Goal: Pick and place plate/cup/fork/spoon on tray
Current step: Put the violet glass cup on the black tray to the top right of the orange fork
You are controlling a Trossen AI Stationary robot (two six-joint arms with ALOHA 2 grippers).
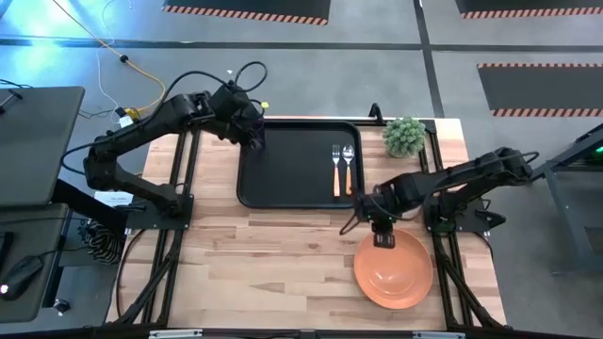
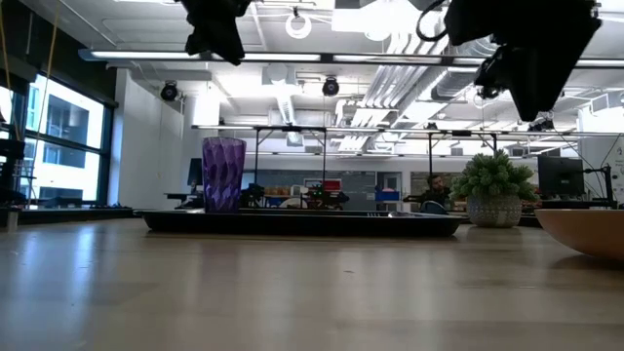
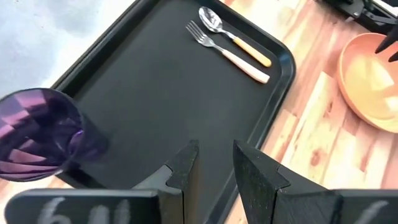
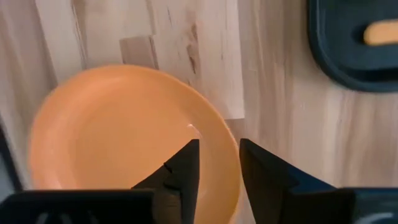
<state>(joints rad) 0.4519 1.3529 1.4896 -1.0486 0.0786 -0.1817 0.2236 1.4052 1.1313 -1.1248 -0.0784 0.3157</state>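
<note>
The purple cup (image 2: 223, 174) stands upright on the black tray (image 1: 292, 188), at its far left corner; it also shows in the left wrist view (image 3: 37, 134). The fork (image 1: 335, 169) and the spoon (image 1: 348, 168) lie side by side on the tray's right part. The orange plate (image 1: 394, 268) rests on the table, to the near right of the tray. My left gripper (image 3: 214, 165) is open and empty, raised above the tray beside the cup. My right gripper (image 4: 217, 165) is open, above the plate's far rim (image 4: 227, 155) and clear of it.
A small potted plant (image 1: 405, 137) stands at the table's far right, just beyond the tray's corner. Bare wooden table (image 1: 264, 264) lies on the near side of the tray and to the left of the plate.
</note>
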